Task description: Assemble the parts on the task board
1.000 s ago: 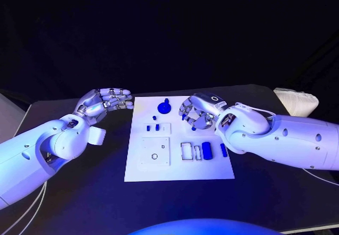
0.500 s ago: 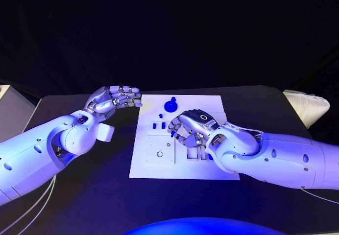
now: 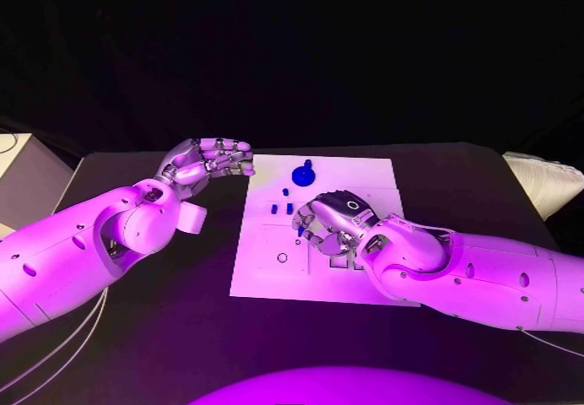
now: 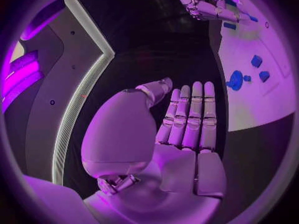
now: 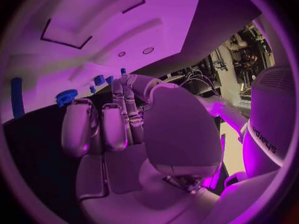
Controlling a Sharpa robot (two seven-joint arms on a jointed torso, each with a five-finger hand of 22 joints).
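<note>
The white task board (image 3: 365, 173) lies mid-table. A blue gear (image 3: 302, 175) stands at its far end, with three small blue parts (image 3: 283, 208) just nearer. My right hand (image 3: 328, 223) hangs over the board's middle with its fingers curled. A small blue part (image 3: 300, 228) shows at its fingertips, and it peeks above them in the right wrist view (image 5: 122, 70). My left hand (image 3: 214, 159) hovers off the board's far left corner, fingers half bent, holding nothing. The left wrist view shows that hand (image 4: 187, 119), the board (image 4: 249, 104) and the gear (image 4: 235, 79).
A square recessed plate (image 3: 278, 251) with a small hole sits on the board's left half. My right forearm (image 3: 462, 270) covers the board's near right part. A white object (image 3: 542, 187) lies at the table's right edge, a grey box (image 3: 27, 177) at its left.
My right hand has moved from the board's far right part to its middle, toward the three small blue parts. The left hand has kept its place beside the board.
</note>
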